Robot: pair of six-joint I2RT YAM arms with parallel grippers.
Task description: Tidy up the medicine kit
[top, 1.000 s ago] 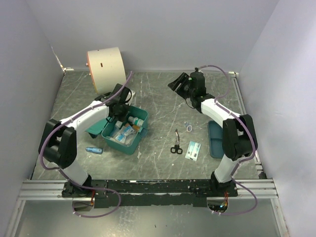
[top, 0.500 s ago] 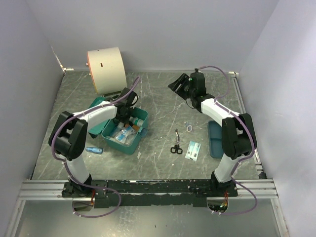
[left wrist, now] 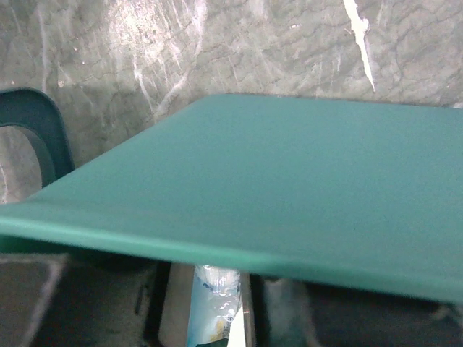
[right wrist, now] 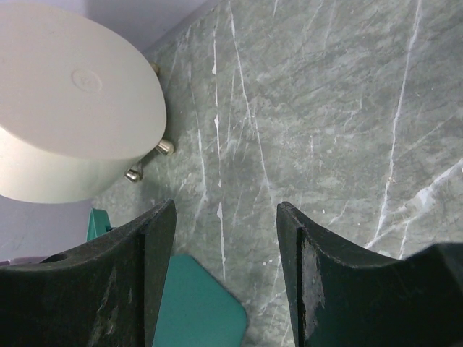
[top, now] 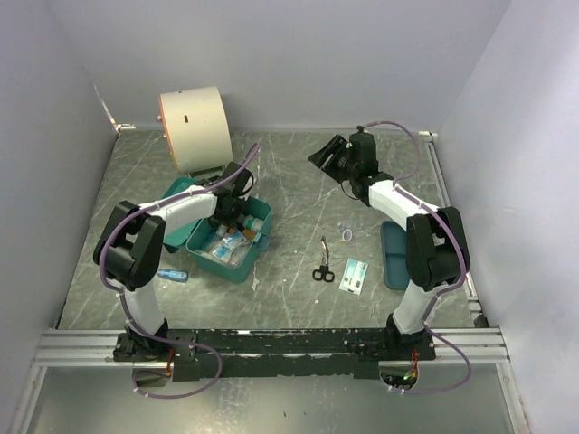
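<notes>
The whole table (top: 298, 181) is taken in from high above its near edge, the medicine kit (top: 229, 237) left of centre. At the left wrist, the kit's outer side wall is met at very close range, filling about half the frame. From right of the kit, the right wrist view is aimed down and across. A kit corner and the cream drum (right wrist: 72, 137) are shared with the overhead view.

Twin white-and-black arms bolted on a dark rail (top: 289, 346).
Left arm (top: 176, 208) and right arm (top: 396, 201), each beyond the rail, had white links, bulky black joints and a looping lilac cable (top: 395, 123); the black fingers (right wrist: 123, 289) of the right claw (right wrist: 226, 210) were broad, curved, scuffed.
</notes>
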